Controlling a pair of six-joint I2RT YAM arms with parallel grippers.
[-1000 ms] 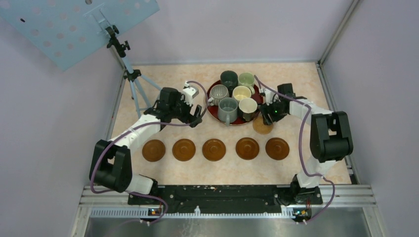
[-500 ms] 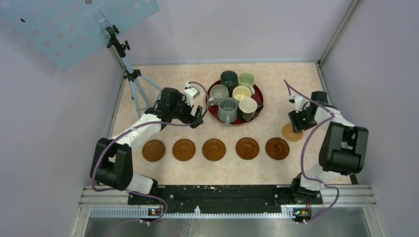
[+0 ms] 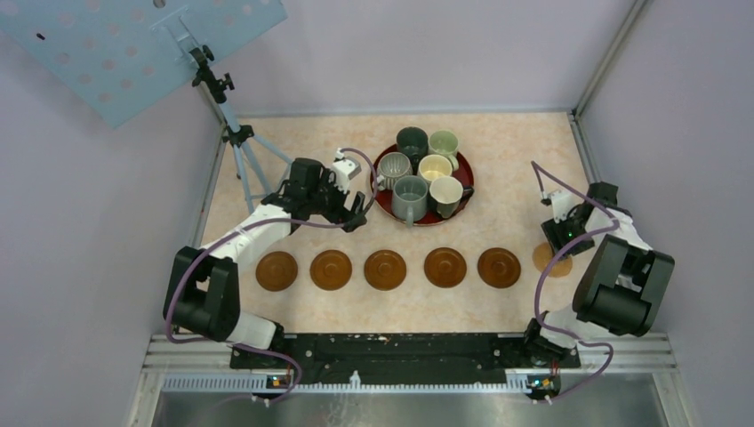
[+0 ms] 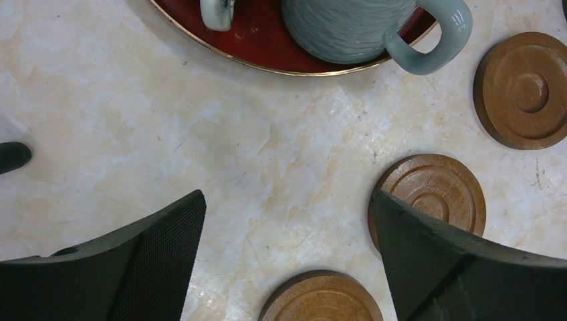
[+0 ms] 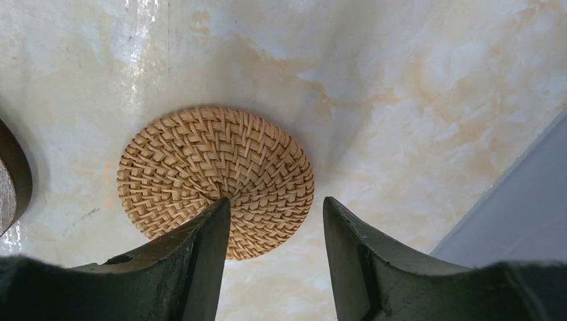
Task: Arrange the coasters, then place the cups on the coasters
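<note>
Marbled beige table, lilac walls around it, a tripod at the far left corner.

From the top camera I count five brown coasters in a row along the near edge. A sixth, paler woven coaster lies at the row's right end, near the table's right edge. That is the change. A second ago it sat just off the near right rim of the red tray, and my right gripper has brought it across and toward me. I judge the coaster line all but finished, with perhaps a nudge for spacing left. Then the cups, all six on the tray toward the far edge, can start coming off. My left gripper has not moved and hangs beside the tray's left rim.

On the left wrist camera its fingers are spread wide over bare marble, holding nothing. Beyond them stands a ribbed grey mug on the tray, its handle jutting past the rim. Three of the brown coasters show their raised rings, which the overhead view blurs.

Only the right wrist camera shows the weave; from above that coaster is just a tan patch, partly covered. It lies flat on the marble. The jaws stand parted with nothing pinched between them. One fingertip overlaps the coaster's middle, but I cannot tell whether it presses down.
</note>
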